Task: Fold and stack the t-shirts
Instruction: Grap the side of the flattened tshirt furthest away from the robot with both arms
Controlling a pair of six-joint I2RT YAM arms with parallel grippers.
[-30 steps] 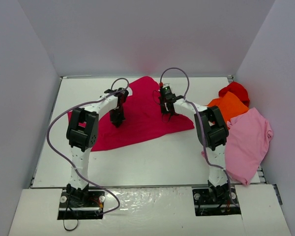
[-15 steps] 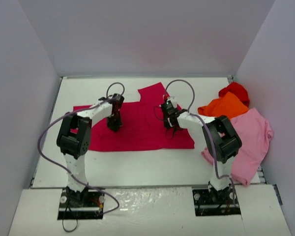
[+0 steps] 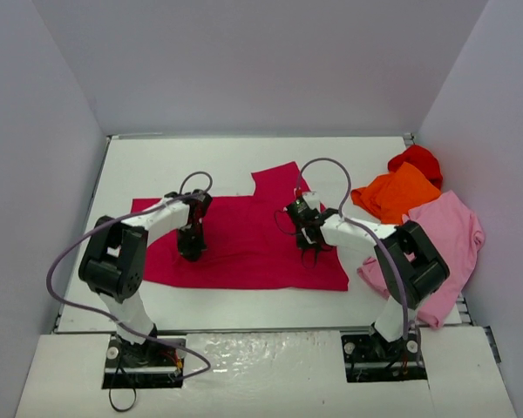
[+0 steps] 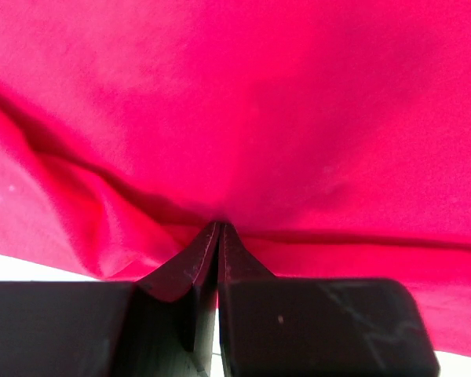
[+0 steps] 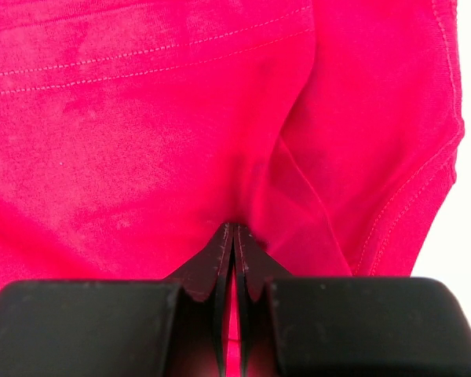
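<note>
Crimson t-shirt (image 3: 244, 244) lies spread flat mid table (image 3: 157, 165); orange shirt (image 3: 399, 192), bright red shirt (image 3: 416, 159) & light pink shirt (image 3: 440, 248) heaped at its right edge. Left gripper (image 3: 189, 247) & right gripper (image 3: 310, 249) both pressed together, ea. pinching a crimson fold.

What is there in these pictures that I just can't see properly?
Top view: the bright red t-shirt is mostly hidden behind the orange t-shirt.
Top view: the right arm covers part of the pink t-shirt.
Top view: the fingertips of the left gripper and right gripper are too small to make out.
Wrist views: the crimson t-shirt fills both frames; how many layers each pinch holds is hidden in folds.
</note>
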